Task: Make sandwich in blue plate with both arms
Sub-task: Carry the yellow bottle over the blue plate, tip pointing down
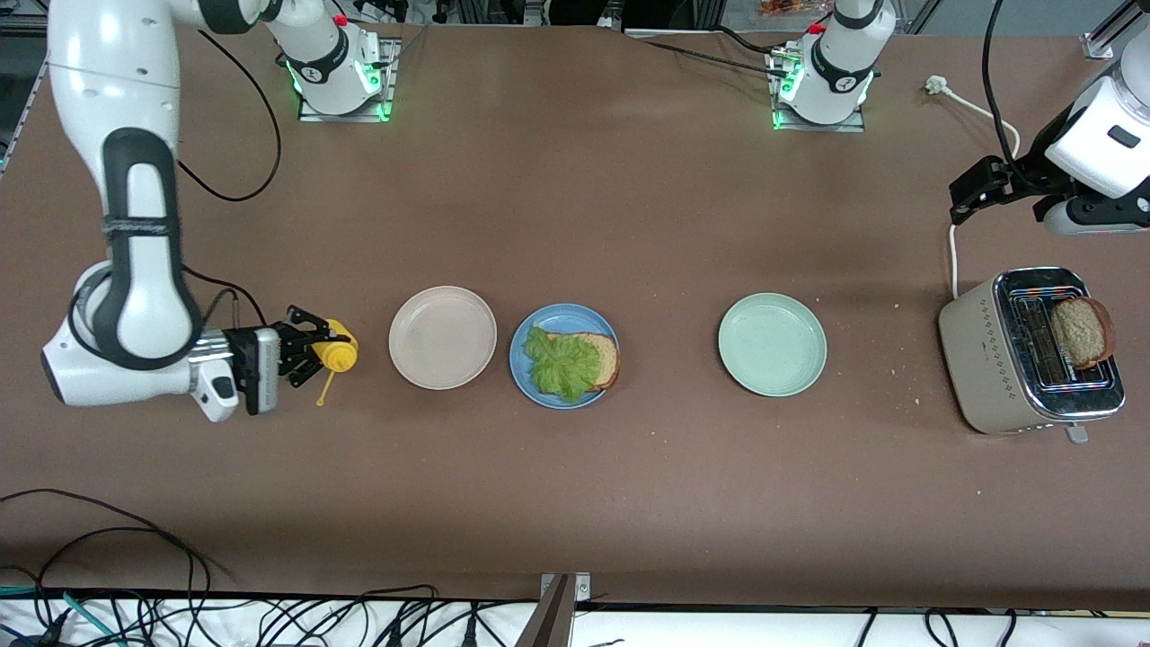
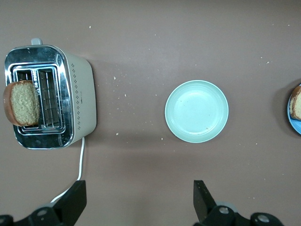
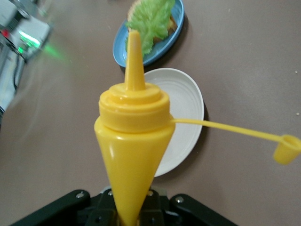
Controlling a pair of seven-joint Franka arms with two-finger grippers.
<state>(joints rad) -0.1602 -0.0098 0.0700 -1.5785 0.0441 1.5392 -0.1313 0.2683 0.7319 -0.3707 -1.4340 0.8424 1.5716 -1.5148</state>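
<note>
The right gripper point(image 1: 310, 352) has its fingers clamped on a light, squeezable yellow sauce bottle point(image 1: 340, 356) beside the beige plate point(image 1: 442, 337). The left gripper point(image 1: 975, 189), fingers apart, hangs near the toaster point(image 1: 988, 359). The blue plate point(image 1: 530, 377) holds floppy lettuce point(image 1: 561, 364) on stiff, crumbly bread point(image 1: 604, 355).

Robot lab — bolted arm bases point(image 1: 337, 67), loose cables point(image 1: 108, 548)

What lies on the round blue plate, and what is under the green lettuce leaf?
On the blue plate lies a brown toasted bread slice with a ruffled green lettuce leaf on top. The leaf covers most of the slice; anything else beneath is hidden.
</note>
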